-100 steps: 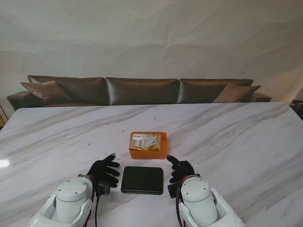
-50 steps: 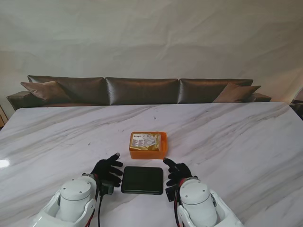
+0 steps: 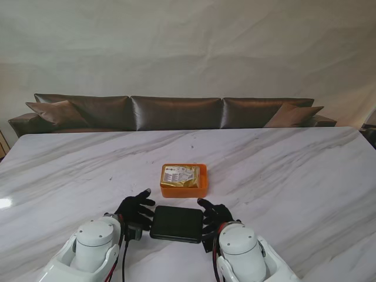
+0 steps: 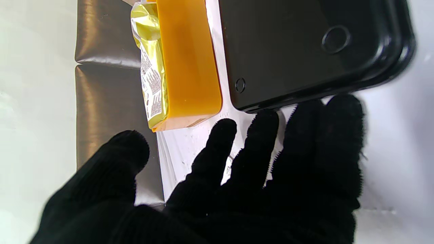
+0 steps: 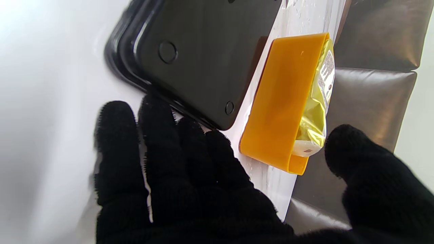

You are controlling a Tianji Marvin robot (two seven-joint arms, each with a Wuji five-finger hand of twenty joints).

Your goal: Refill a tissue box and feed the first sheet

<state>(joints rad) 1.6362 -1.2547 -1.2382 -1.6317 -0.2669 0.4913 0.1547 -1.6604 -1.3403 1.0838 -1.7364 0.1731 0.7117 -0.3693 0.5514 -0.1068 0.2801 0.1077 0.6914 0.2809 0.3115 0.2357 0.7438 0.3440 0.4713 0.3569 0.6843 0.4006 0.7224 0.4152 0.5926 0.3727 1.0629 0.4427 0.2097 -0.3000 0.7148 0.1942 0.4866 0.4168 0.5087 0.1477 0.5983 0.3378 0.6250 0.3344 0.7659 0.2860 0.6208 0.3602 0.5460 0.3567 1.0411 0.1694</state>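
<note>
A flat black tissue box cover (image 3: 176, 224) lies on the marble table near me, also seen in the wrist views (image 4: 305, 47) (image 5: 206, 57). Just beyond it stands an orange box base (image 3: 183, 183) (image 4: 186, 61) (image 5: 281, 101) holding a yellow tissue pack (image 3: 181, 174) (image 4: 151, 67) (image 5: 318, 101). My left hand (image 3: 136, 210) (image 4: 237, 176), in a black glove, is open with fingers spread at the cover's left edge. Opposite it, my right hand (image 3: 214, 215) (image 5: 190, 169) is open at the cover's right edge. Whether the fingertips touch the cover I cannot tell.
The white marble table (image 3: 282, 170) stretches wide on both sides. A dark brown sofa (image 3: 176, 111) with cushions runs along the far edge of the table.
Both hands have closed in toward the black cover from either side, the left moving right and the right moving left. The cover has turned slightly, and the orange base has not moved.
</note>
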